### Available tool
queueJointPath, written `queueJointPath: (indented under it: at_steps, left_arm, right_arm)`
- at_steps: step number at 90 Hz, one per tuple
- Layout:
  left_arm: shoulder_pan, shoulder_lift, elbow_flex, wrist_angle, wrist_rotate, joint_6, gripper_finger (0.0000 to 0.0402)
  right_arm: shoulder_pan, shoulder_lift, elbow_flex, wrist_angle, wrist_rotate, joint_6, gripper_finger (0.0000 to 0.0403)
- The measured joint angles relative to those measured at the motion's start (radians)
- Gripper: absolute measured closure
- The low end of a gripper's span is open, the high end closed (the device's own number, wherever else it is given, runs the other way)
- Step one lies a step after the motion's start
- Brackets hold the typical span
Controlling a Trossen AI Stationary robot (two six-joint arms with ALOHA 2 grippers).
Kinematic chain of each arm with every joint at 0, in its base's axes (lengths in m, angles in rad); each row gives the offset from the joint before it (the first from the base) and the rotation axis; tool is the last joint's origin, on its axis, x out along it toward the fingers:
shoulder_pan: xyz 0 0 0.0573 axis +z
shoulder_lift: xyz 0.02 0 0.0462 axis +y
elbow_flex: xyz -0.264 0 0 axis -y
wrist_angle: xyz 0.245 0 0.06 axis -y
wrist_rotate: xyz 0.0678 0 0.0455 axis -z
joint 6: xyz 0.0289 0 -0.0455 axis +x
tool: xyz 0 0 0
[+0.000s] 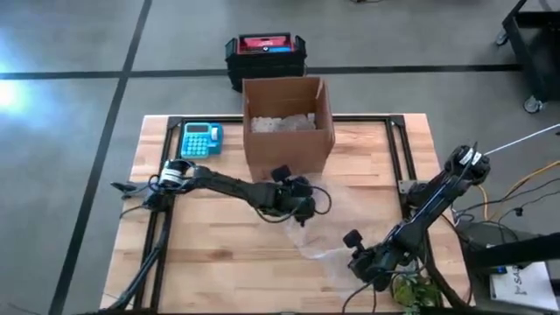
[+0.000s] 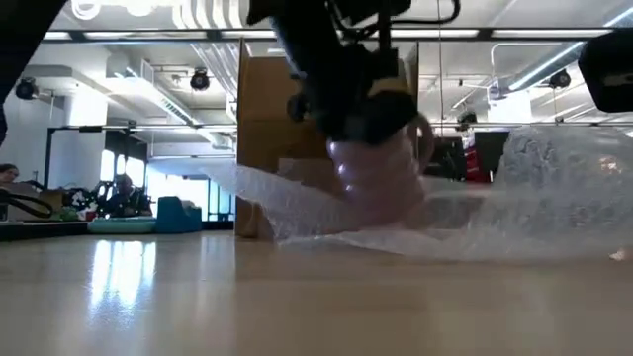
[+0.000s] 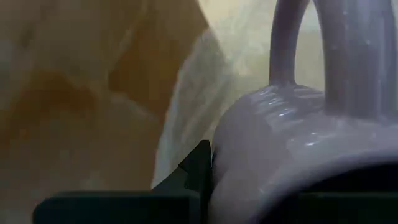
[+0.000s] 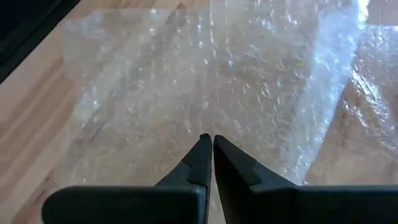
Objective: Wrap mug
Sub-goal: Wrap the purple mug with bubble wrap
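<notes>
The left gripper [image 2: 371,119] is clamping the mug [image 2: 381,173] over the bubble wrap [image 4: 205,81], risking dragging the loose sheet askew while the right gripper [image 4: 208,149] is idling pinched closed.

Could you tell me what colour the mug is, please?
Pale lilac ribbed ceramic mug; left wrist view.

The mug [image 3: 292,149] looks like glazed ceramic, pale lilac, glossy and ribbed. The bubble wrap [image 4: 205,81] is clear plastic, dimpled and shiny (it catches the light in folds). The table [image 1: 219,254] is pale wood, smooth with a soft sheen. At 12 o'clock, the box [image 1: 289,140] is matt brown cardboard.
</notes>
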Motion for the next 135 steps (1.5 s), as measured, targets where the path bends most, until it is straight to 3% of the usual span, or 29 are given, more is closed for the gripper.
queueJointPath:
  at_steps: [35,60,106,120,135]
  left_arm:
    - [-0.062,-0.027,-0.192,0.042,0.087,-0.223,0.0371]
    - [-0.208,-0.058,-0.179,-0.145,0.120,-0.469,0.0371]
    - [-0.464,-0.117,-0.170,-0.425,0.269,-0.983,0.0371]
    - [-0.507,-0.165,-0.154,-0.453,0.310,-1.030,0.0371]
    - [-0.491,-0.239,0.011,-0.444,0.162,-0.891,0.0371]
  right_arm:
    - [0.000,0.000,0.000,0.000,0.036,-0.004,0.0401]
    - [0.000,0.000,0.000,-0.045,0.016,0.012,0.0401]
    - [0.000,0.000,0.000,-0.392,0.016,-0.111,0.0401]
    - [0.000,-0.005,0.006,-0.414,0.016,-0.173,0.0401]
    - [-0.002,-0.029,0.056,-0.416,0.033,-0.259,0.0401]
